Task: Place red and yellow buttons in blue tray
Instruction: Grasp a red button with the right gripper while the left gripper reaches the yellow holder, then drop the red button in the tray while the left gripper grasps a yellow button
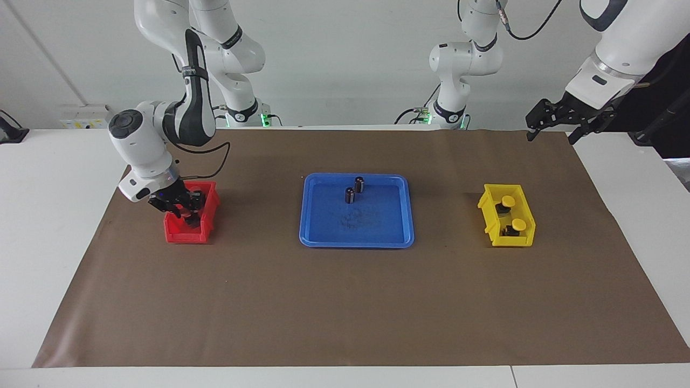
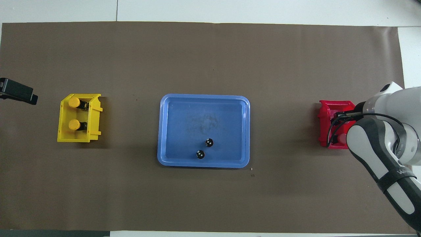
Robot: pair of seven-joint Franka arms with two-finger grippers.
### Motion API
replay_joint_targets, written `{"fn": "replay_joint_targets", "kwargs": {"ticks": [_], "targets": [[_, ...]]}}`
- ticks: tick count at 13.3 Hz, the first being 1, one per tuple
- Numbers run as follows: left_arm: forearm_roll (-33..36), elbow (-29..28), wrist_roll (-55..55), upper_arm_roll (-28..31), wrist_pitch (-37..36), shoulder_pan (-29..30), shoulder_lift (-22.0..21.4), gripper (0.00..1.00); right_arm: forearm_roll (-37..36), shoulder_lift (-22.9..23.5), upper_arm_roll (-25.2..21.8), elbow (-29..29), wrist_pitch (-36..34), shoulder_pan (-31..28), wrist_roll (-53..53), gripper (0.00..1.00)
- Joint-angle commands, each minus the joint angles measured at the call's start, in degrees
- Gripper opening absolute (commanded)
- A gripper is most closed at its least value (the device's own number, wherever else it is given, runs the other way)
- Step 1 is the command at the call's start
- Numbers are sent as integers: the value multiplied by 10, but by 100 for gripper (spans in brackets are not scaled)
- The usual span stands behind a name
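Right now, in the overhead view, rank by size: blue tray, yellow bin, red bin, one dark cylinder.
1. blue tray
2. yellow bin and red bin: look alike; the right arm partly covers the red one.
3. dark cylinder

- tray (image 1: 315, 235) mid-table, two capless cylinders (image 1: 354, 190) inside, at its robot-side edge
- bin holding two capped buttons (image 1: 512, 213) toward left arm's end of tray
- second bin (image 1: 173, 235) toward right arm's end of tray

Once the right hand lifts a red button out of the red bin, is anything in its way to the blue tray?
Nothing visible: only bare brown mat lies between the red bin and the blue tray. Two dark cylinders stand in the tray's robot-side part.
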Motion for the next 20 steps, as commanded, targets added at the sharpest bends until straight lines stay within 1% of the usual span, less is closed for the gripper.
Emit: {"fn": "replay_joint_targets", "kwargs": {"ticks": [1, 2, 3, 5, 6, 7, 8, 9, 10, 11, 12, 14, 15, 16, 20], "targets": [[10, -175, -7, 2, 151, 7, -77, 99, 12, 9, 5, 40, -47, 0, -5, 14], [10, -211, -7, 2, 196, 7, -78, 97, 12, 17, 5, 79, -87, 5, -3, 14], [10, -226, -7, 2, 222, 9, -72, 95, 11, 29, 5, 122, -132, 6, -3, 14], [10, -228, -7, 2, 255, 20, -45, 84, 1, 52, 7, 248, -256, 17, -2, 14], [10, -228, -6, 2, 268, 26, -36, 81, 1, 73, 6, 312, -306, 38, 14, 14], [11, -228, -4, 2, 281, 27, -17, 78, 0, 94, 7, 368, -345, 61, 55, 14], [19, -229, -2, 2, 289, 27, -3, 77, 0, 110, 7, 404, -358, 100, 116, 14], [25, -230, -2, 2, 305, 26, 14, 77, 1, 120, 7, 418, -350, 147, 188, 14], [25, -242, -5, 2, 326, 26, 20, 75, 8, 122, 7, 416, -313, 190, 278, 14], [25, -254, -7, 2, 343, 26, 21, 75, 10, 131, 9, 408, -262, 233, 351, 14], [25, -272, -11, 2, 358, 27, 22, 75, 10, 149, 11, 412, -236, 272, 400, 14], [25, -302, -20, 1, 403, 27, 25, 75, -1, 205, 10, 425, -212, 339, 500, 14], [24, -313, -20, 2, 419, 28, 30, 75, -8, 226, 10, 432, -191, 363, 527, 14], [25, -316, -20, 1, 425, 28, 33, 75, -23, 232, 10, 429, -172, 376, 545, 14], [24, -328, -34, 2, 454, 27, 48, 75, -26, 243, 11, 398, -128, 403, 570, 14]]}}
